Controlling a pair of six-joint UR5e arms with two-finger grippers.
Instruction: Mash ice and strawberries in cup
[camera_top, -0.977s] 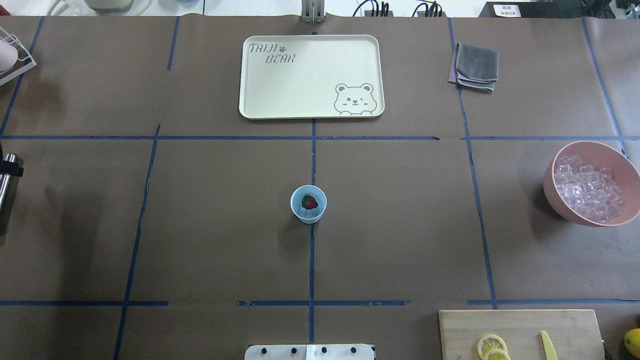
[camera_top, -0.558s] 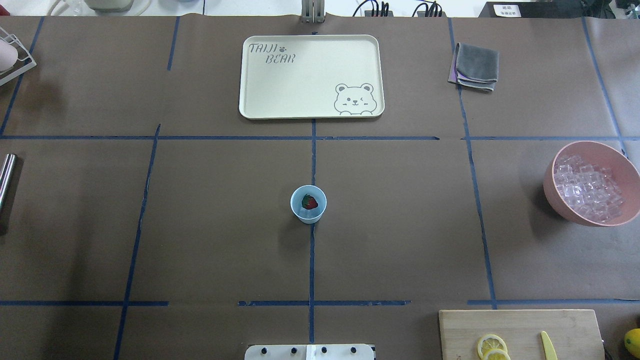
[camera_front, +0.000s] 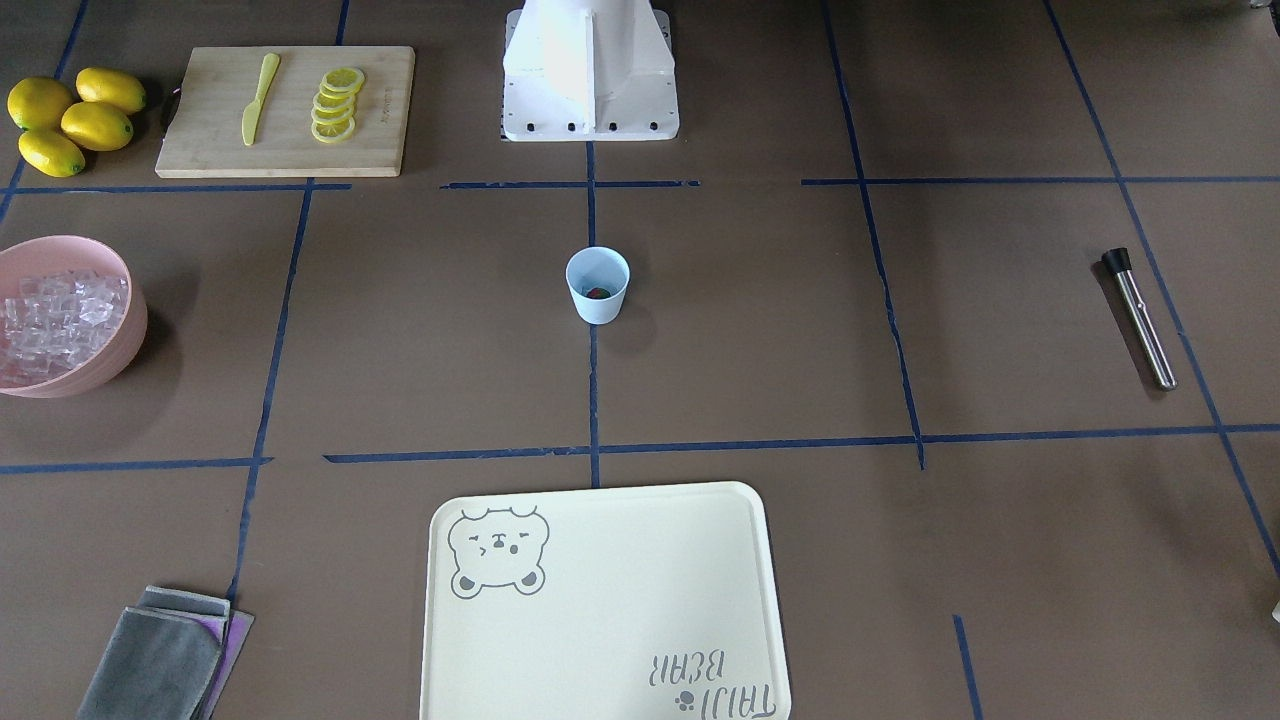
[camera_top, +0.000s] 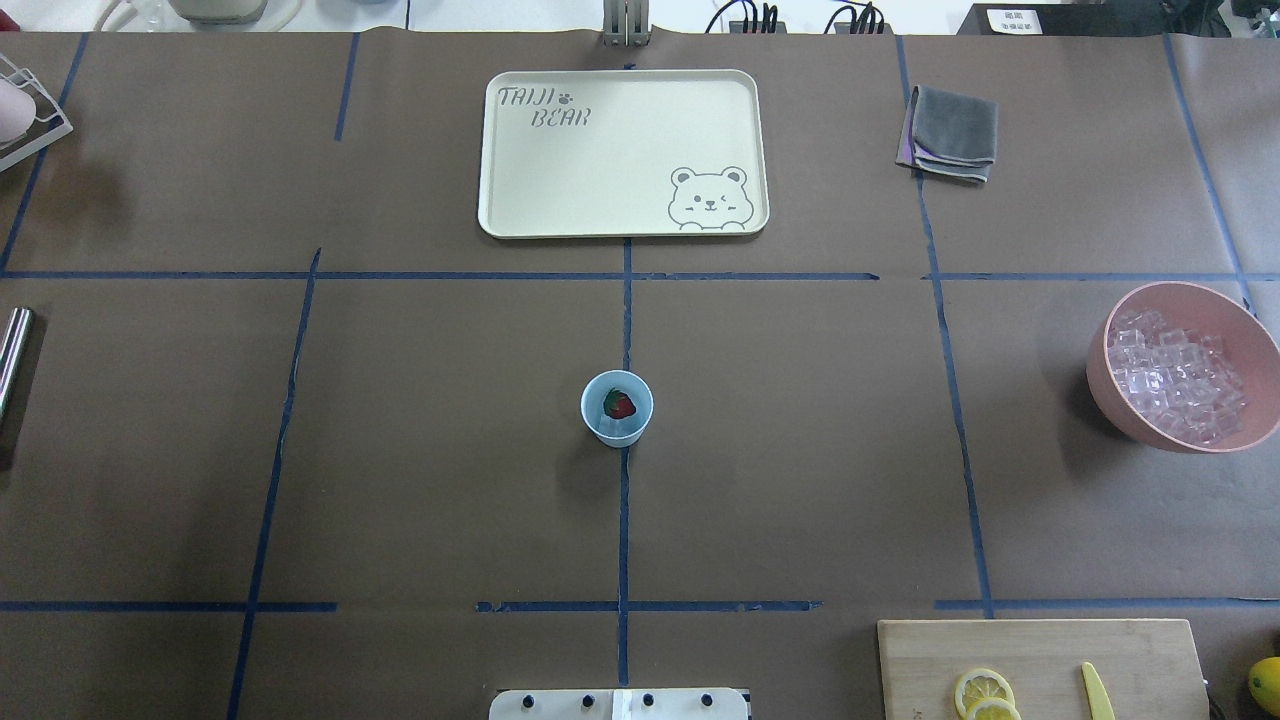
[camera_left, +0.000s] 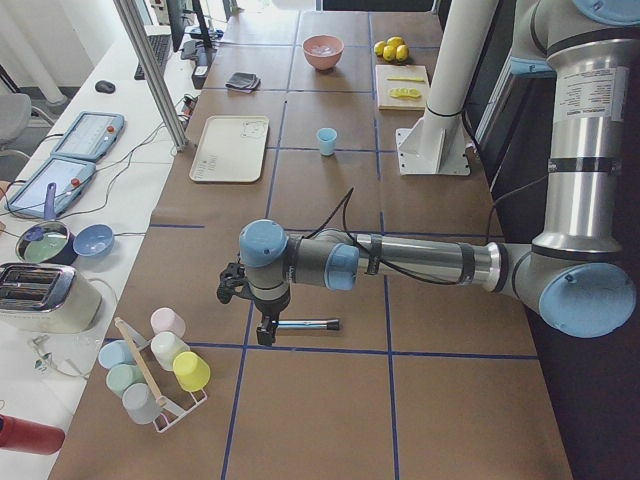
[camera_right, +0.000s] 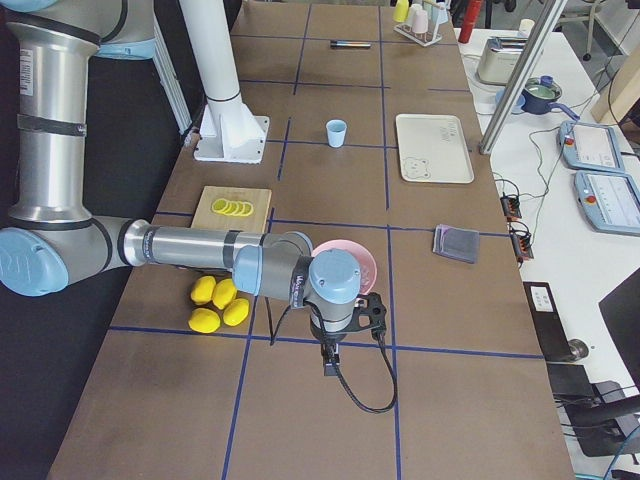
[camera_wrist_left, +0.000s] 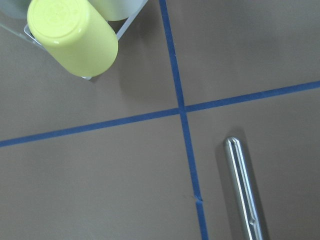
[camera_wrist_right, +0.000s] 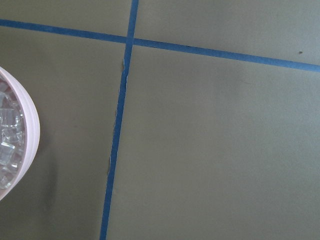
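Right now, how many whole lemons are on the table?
4 lemons, bunched together beside the cutting board: two nearer the board, two farther out. None looks hidden.

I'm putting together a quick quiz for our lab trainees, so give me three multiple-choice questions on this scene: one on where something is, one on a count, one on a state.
1. Where is the strawberry? A. in the cup B. on the cutting board C. among the lemons
2. How many whole lemons lie beside the cutting board? A. two B. four C. six
3. How is the metal muddler placed? A. lying flat on the table B. standing in the cup C. across the cutting board
Key: 1 A, red shows inside the cup's mouth; 2 B, four cluster by the board; 3 A, it lies alone on the table.
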